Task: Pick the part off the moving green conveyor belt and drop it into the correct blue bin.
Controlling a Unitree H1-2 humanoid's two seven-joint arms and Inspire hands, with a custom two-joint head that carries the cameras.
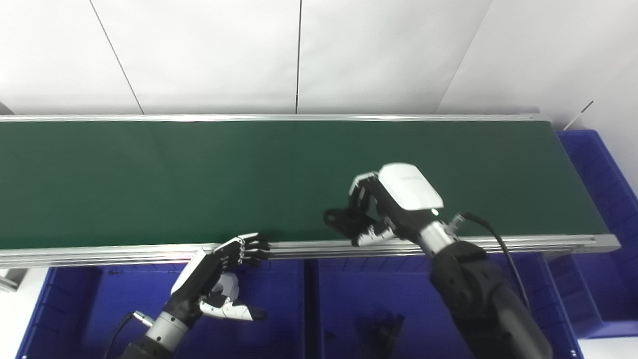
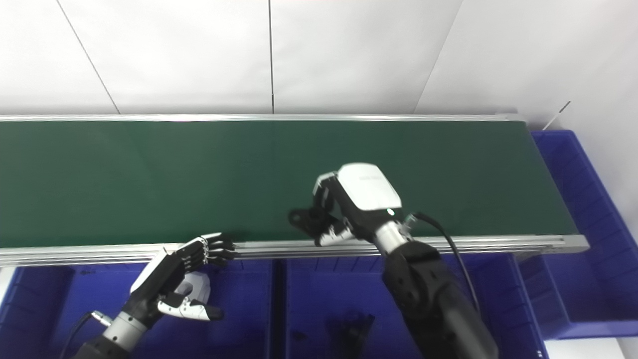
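My right robot hand hangs over the near edge of the green conveyor belt, its fingers curled around a black part. The part looks like a flat bracket with a rounded, holed lug; that lug pokes out to the left of my palm, so I judge its long axis runs roughly along the belt, left to right. It sits at the belt's near rail, gripped rather than lying free, though I cannot tell if it has cleared the belt.

The move ahead turns on one thing: the blue bin lies directly toward me from this robot hand, just past the rail and below it. Another dark piece already lies in it.

My left robot hand waits lower left over another blue bin, spread and holding nothing, fingertips at the rail. It is farther from the part.
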